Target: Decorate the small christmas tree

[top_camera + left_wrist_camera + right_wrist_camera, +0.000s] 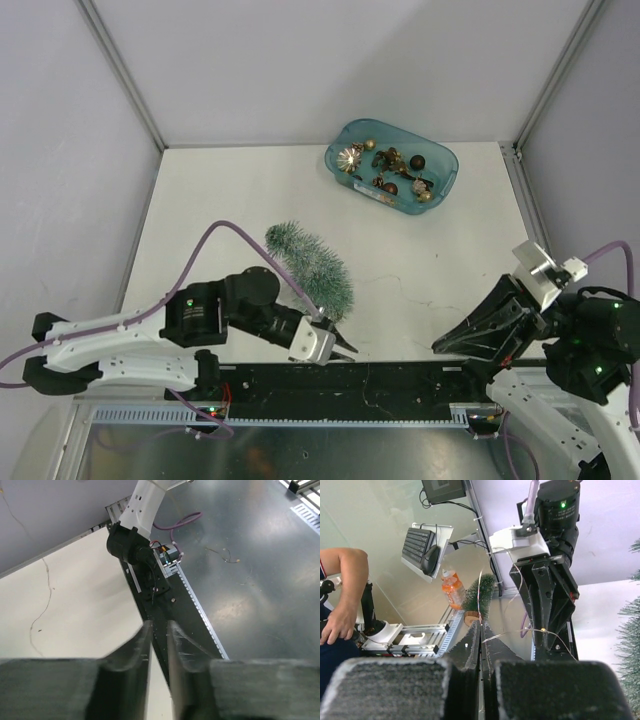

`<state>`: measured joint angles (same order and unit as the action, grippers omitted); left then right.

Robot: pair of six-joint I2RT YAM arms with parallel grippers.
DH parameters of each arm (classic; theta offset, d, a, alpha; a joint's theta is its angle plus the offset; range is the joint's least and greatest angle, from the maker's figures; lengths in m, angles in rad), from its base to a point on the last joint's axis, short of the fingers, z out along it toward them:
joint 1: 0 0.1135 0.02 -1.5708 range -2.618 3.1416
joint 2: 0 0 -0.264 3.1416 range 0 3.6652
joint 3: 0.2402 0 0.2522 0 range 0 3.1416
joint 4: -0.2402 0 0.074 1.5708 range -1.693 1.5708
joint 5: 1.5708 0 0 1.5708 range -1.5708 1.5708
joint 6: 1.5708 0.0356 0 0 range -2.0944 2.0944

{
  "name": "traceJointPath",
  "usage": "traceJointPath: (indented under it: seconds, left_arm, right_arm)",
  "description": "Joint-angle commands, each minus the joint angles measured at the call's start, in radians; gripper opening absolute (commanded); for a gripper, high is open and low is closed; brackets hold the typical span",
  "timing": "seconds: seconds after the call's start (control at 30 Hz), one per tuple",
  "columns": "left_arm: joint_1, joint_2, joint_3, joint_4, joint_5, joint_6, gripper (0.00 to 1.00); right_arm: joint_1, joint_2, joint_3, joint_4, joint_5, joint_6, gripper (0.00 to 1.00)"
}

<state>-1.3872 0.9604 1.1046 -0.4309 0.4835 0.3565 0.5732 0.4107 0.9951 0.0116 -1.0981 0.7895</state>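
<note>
The small christmas tree (312, 266), frosted bluish-green and bristly, lies on its side on the white table, tip toward the far left. Its bristles show at the right edge of the right wrist view (628, 630). My left gripper (343, 345) is high above the near table edge. Its jaws stand a narrow gap apart with nothing between them (159, 626). My right gripper (441, 347) is high at the near edge. It is shut on a thin wire light string (520, 633) that runs out from the fingertips (481, 628) toward the left arm.
A teal plastic tray (452, 166) with several dark and gold ornaments (390, 165) stands at the back right. A black rail (400, 378) runs along the near table edge. Beyond the table the right wrist view shows another small tree (481, 592), an orange bottle and a person's arm.
</note>
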Motion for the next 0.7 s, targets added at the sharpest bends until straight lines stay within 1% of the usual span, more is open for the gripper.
traceJointPath:
  seconds: [0.0,0.03,0.07,0.1,0.13,0.17,0.23,0.4,0.53,0.67]
  left_arm:
    - [0.025,-0.072,-0.062,0.006,0.01,-0.02,0.35]
    - [0.03,-0.087,-0.08,0.018,-0.011,-0.019,0.51]
    - [0.037,-0.098,-0.097,0.031,-0.052,-0.018,0.72]
    - [0.042,-0.113,-0.119,0.055,-0.085,-0.018,0.86]
    - [0.052,-0.124,-0.137,0.074,-0.132,-0.018,0.93]
    - [0.061,-0.137,-0.158,0.1,-0.163,-0.023,0.96]
    - [0.082,-0.154,-0.194,0.139,-0.206,-0.032,0.99]
    - [0.097,-0.159,-0.265,0.24,-0.254,-0.064,1.0]
    - [0.097,-0.065,-0.262,0.387,-0.327,-0.083,1.0]
    - [0.076,0.037,-0.225,0.528,-0.352,-0.061,1.0]
  right_arm:
    - [0.027,0.04,-0.02,0.165,0.023,0.055,0.0]
    - [0.034,0.043,-0.032,0.183,0.026,0.071,0.0]
    - [0.041,0.043,-0.042,0.191,0.032,0.079,0.0]
    - [0.049,0.039,-0.052,0.192,0.037,0.083,0.0]
    - [0.058,0.033,-0.063,0.188,0.045,0.086,0.0]
    - [0.067,0.027,-0.07,0.183,0.052,0.088,0.0]
    - [0.082,0.007,-0.079,0.166,0.069,0.092,0.0]
    - [0.094,-0.048,-0.081,0.149,0.091,0.127,0.0]
    - [0.091,-0.082,-0.081,0.144,0.097,0.143,0.0]
    - [0.09,-0.098,-0.081,0.153,0.088,0.152,0.0]
